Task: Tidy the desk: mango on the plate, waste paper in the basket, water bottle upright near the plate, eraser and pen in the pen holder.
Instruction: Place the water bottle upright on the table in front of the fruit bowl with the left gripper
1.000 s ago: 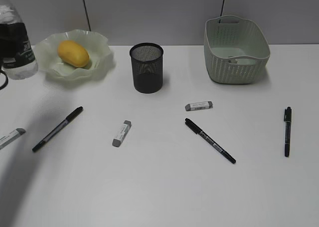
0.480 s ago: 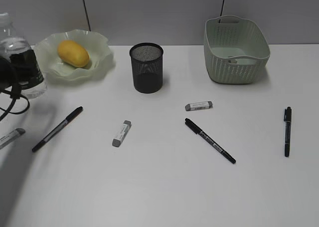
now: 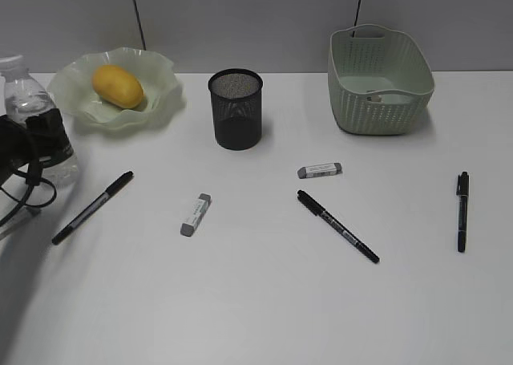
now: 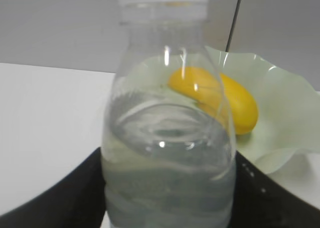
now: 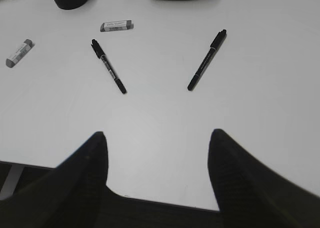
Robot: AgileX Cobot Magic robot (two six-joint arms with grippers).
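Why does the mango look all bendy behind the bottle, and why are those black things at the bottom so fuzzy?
Left wrist view: the water bottle fills the frame, soft and out of focus, and its curved water warps the mango behind it. Right wrist view: the right hand sits too close to the lens, so its dark fingers blur, while the pens beyond stay sharp.
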